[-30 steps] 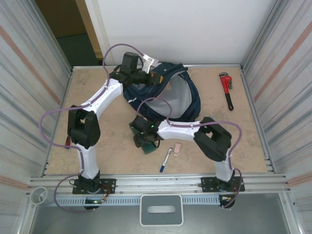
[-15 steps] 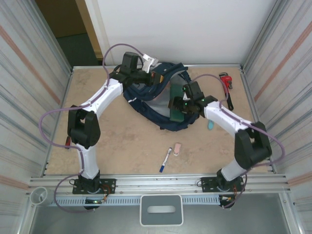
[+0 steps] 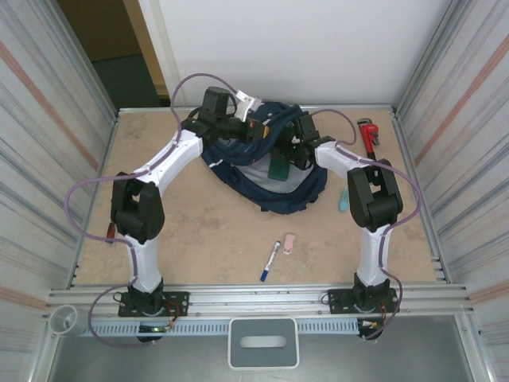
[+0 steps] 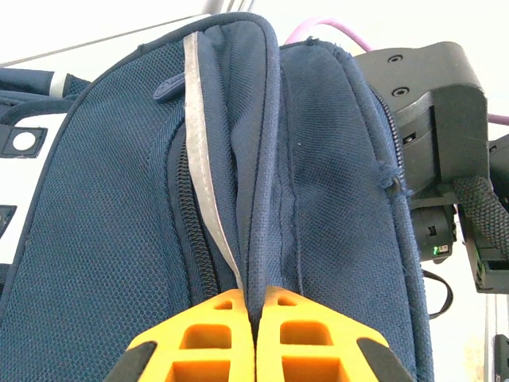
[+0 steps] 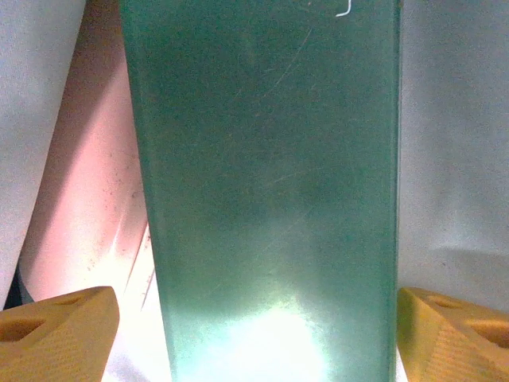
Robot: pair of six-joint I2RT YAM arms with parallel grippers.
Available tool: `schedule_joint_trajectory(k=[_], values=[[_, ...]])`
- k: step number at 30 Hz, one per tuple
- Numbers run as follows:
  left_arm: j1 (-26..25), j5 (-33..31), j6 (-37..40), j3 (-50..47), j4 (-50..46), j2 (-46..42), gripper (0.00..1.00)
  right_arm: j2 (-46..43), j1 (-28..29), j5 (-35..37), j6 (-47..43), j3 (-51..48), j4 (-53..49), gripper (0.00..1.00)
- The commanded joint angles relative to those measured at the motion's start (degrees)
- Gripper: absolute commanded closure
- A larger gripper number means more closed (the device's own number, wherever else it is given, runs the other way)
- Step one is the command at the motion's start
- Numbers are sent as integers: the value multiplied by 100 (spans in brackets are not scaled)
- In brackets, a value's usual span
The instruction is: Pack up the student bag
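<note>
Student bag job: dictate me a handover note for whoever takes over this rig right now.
Left hand: shut on the student bag rim, holding it open.
Right hand: open, not touching the green book, which sits in the bag's opening.
Done: green book in.
Left: marker, pink eraser, teal item lie on the table; red wrench probably stays out.

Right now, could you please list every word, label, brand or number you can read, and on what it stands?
None is readable.
The green item carries one small white mark at its top edge, cut off.
The student bag shows no lettering.
Any print on the marker is too small.
</note>
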Motion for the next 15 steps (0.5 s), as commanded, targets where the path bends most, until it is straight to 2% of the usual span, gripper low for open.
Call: schedule_joint_trajectory(k=[1, 5, 7, 12, 15], values=[[-81, 192, 85, 2, 438, -362, 99, -212, -40, -206, 234, -320, 327, 17], [-107, 193, 101, -4, 430, -331, 99, -54, -13, -349, 442, -316, 622, 50], [-113, 180, 107, -33, 422, -340, 98, 47, 7, -354, 574, -207, 699, 61], [-125, 175, 108, -108, 454, -375, 99, 382, 109, -142, 903, 260, 713, 66], [-141, 175, 84, -122, 474, -366, 99, 712, 127, -339, 1067, 608, 821, 63]])
